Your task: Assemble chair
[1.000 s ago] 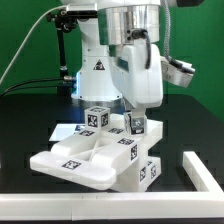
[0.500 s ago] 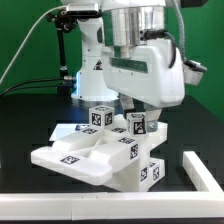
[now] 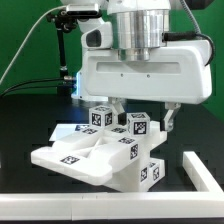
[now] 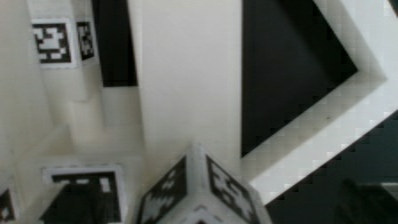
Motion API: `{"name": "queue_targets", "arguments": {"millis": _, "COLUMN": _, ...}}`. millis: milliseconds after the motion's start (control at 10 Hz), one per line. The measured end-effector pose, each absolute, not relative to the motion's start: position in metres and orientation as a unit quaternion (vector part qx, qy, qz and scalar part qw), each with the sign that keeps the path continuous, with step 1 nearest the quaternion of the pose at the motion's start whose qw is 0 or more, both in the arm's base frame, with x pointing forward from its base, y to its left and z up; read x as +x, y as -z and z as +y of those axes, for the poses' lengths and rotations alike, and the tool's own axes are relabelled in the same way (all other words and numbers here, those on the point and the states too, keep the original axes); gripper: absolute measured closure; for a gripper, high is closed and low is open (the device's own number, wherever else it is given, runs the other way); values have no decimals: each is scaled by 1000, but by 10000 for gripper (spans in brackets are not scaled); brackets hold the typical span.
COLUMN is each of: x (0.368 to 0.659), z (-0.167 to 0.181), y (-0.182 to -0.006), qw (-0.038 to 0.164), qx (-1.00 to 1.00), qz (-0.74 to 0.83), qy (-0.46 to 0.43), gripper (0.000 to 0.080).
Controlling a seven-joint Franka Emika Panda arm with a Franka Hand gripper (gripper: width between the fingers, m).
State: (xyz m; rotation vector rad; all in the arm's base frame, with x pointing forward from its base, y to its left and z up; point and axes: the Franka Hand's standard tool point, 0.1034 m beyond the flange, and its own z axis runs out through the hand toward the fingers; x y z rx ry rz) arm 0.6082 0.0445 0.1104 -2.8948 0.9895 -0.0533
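Note:
The chair is a cluster of matte white tagged pieces in the exterior view: flat slabs [image 3: 85,155], a blocky bar [image 3: 142,168] and two small cubes [image 3: 97,115] on top. My gripper [image 3: 144,116] hangs over the second cube [image 3: 140,126], broadside to the camera. It is open, with one finger [image 3: 118,106] on each side of that cube and apart from it. In the wrist view the cube's tagged corner [image 4: 199,190] fills the near edge, with a tagged slab [image 4: 63,45] beyond. My fingers do not show clearly there.
A long thin white untagged rail [image 3: 100,196] runs along the table's front and turns a corner at the exterior view's right [image 3: 202,170]; it also shows in the wrist view [image 4: 329,105]. The arm's base [image 3: 95,68] stands behind the pieces on the black table.
My hand has turned about an eighth of a turn over the second cube, from angled to broadside. The fingers, close at the cube before, now stand spread on either side of it.

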Motion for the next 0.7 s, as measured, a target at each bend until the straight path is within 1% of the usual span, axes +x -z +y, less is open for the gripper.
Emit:
{"name": "queue_targets", "arguments": {"millis": 100, "x": 608, "z": 44, "y": -110, "qw": 38, "qx": -960, "qz": 278, "qy": 20, "gripper": 151}}
{"name": "queue_targets", "arguments": {"millis": 300, "x": 609, "z": 41, "y": -111, "qw": 18, "qx": -995, "qz": 91, "qy": 27, "gripper": 151}}
{"name": "queue_targets", "arguments": {"millis": 400, "x": 608, "z": 36, "y": -109, "qw": 14, "qx": -999, "qz": 12, "qy": 28, "gripper": 151}}
{"name": "queue_targets", "arguments": {"millis": 500, "x": 609, "z": 34, "y": -109, "qw": 13, "qx": -999, "qz": -6, "qy": 31, "gripper": 151}}
{"name": "queue_targets", "arguments": {"millis": 600, "x": 609, "z": 34, "y": -109, "qw": 14, "qx": -999, "qz": 13, "qy": 31, "gripper": 173}}
{"name": "queue_targets", "arguments": {"millis": 700, "x": 609, "z": 34, "y": -109, "qw": 14, "qx": -999, "qz": 21, "qy": 31, "gripper": 173}}
